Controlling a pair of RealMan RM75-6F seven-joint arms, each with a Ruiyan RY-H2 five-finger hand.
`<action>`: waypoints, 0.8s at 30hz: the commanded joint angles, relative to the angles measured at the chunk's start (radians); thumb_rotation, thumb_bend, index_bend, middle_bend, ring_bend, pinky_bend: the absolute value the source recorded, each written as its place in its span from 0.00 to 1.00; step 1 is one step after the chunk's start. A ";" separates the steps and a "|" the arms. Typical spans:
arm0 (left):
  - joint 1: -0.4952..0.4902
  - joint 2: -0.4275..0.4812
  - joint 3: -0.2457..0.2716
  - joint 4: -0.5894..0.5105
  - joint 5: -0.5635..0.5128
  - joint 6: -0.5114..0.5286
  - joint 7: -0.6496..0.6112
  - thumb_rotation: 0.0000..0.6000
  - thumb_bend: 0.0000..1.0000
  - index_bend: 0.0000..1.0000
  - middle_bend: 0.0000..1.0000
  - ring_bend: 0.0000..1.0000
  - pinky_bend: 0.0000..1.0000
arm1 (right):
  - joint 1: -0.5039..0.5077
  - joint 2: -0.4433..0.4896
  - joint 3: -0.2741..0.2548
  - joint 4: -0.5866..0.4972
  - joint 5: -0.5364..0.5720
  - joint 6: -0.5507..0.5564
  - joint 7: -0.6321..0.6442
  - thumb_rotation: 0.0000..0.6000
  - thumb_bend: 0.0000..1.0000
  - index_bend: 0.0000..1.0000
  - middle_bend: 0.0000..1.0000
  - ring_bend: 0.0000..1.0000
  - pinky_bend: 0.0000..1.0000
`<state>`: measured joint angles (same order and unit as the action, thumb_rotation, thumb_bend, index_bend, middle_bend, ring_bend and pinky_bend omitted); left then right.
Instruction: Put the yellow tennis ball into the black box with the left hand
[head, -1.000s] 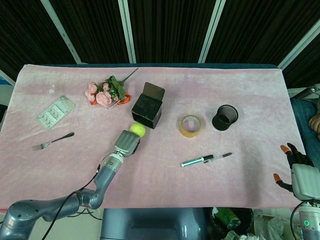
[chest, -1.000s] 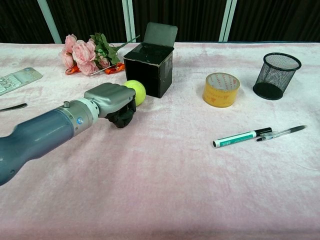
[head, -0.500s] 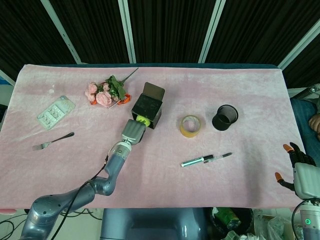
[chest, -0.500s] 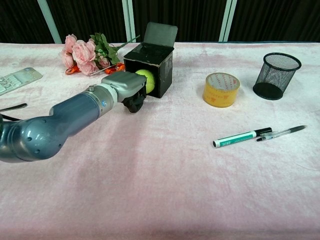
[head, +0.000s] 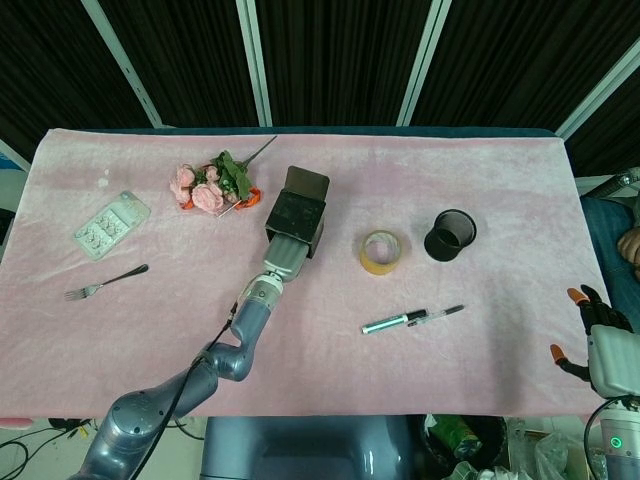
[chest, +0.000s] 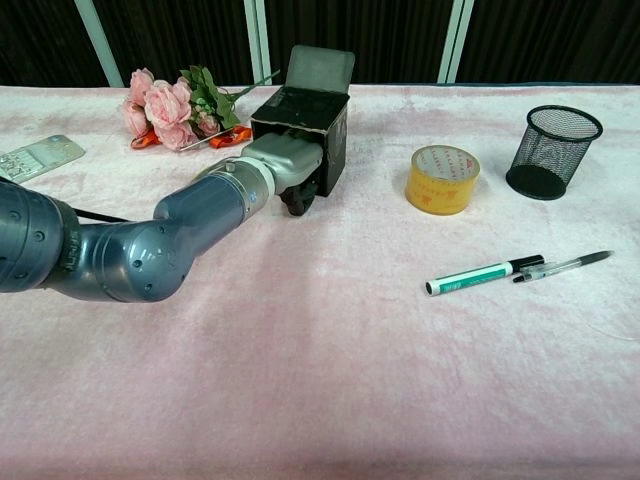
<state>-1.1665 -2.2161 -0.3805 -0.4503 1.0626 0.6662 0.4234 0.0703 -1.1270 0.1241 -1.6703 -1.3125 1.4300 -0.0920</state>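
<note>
Since 0.5 s ago I've pushed the left hand (chest: 292, 166) further in; it's now inside the box (chest: 318, 130), through its open near side, and the ball's gone from both views, hidden behind the hand. Can't tell if the fingers grip it. Right hand (head: 603, 345) idles at near right table edge, fingers apart, holding nothing.

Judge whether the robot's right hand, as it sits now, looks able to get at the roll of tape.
Probably not easily. The right hand sits off the table's near right corner, far from the tape, with two pens lying between them.
</note>
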 joint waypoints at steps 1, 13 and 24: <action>-0.004 -0.010 0.004 0.019 0.004 -0.003 -0.009 1.00 0.58 0.91 0.96 0.85 0.98 | 0.001 -0.001 -0.001 0.000 -0.001 -0.001 0.000 1.00 0.17 0.16 0.08 0.18 0.19; 0.020 0.007 0.023 -0.013 0.030 0.035 -0.016 1.00 0.58 0.91 0.95 0.85 0.98 | 0.000 -0.004 -0.004 -0.001 -0.008 0.005 -0.010 1.00 0.17 0.16 0.08 0.18 0.19; 0.273 0.242 0.145 -0.508 0.120 0.363 0.091 1.00 0.55 0.89 0.89 0.79 0.94 | 0.001 -0.006 -0.009 0.005 -0.019 0.007 -0.019 1.00 0.17 0.16 0.08 0.18 0.19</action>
<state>-1.0211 -2.1114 -0.2941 -0.7206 1.1479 0.8799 0.4368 0.0714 -1.1328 0.1158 -1.6654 -1.3300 1.4361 -0.1107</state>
